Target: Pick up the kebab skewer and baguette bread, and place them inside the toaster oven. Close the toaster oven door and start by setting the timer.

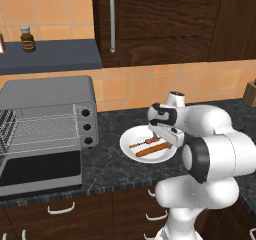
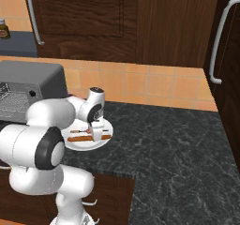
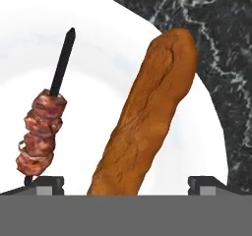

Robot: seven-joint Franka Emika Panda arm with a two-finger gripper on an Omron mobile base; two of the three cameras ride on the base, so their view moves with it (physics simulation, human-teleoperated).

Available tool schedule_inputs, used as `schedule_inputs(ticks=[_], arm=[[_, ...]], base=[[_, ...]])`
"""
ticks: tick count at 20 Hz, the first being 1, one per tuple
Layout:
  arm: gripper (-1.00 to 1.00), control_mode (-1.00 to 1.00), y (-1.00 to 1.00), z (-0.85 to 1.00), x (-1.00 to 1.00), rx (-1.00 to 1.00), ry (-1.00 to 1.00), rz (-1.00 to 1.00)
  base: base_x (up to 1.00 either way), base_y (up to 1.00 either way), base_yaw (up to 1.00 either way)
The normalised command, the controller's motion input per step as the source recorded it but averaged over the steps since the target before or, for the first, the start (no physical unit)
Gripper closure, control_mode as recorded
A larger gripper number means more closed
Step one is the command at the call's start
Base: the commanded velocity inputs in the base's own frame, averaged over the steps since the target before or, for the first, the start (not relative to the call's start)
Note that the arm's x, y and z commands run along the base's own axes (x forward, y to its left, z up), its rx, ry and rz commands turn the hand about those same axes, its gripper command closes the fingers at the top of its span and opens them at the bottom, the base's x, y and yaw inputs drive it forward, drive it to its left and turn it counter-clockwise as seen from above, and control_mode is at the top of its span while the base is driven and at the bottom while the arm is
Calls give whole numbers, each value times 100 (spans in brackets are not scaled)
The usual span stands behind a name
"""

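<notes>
A white plate (image 1: 131, 137) on the dark counter carries the baguette bread (image 3: 147, 117) and the kebab skewer (image 3: 42, 132), lying side by side. My gripper (image 3: 127, 185) hangs open just above the plate, its fingertips (image 3: 47, 183) wide apart and straddling the loaf's near end without touching it. The skewer lies just outside one fingertip. From the base, the gripper (image 1: 167, 141) covers part of the plate, with the baguette (image 1: 152, 150) and skewer (image 1: 142, 143) showing beside it. The toaster oven (image 1: 45, 91) stands to the left, its door (image 1: 40, 173) folded down and the wire racks exposed.
Three black knobs (image 1: 87, 126) line the oven's right side. A grey shelf (image 1: 50, 56) above it holds a small brown bottle (image 1: 27, 39). Dark wooden cabinets hang behind. A brown box (image 1: 250, 94) sits at the counter's far right, and open counter (image 2: 168, 139) stretches right of the plate.
</notes>
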Motion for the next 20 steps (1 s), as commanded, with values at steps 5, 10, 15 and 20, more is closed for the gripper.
schedule_inputs(ticks=[5, 10, 15, 20], arm=[[-100, -100, 0, -22, 7, 0, 3, 0], [-100, -100, 0, -25, 6, 0, 0, 0], [-100, -100, 0, -24, 0, 0, 0, 0], [100, -100, 0, -7, 0, 0, 0, 0]], base=[[0, 0, 0], [0, 0, 0], [0, 0, 0], [0, 0, 0]])
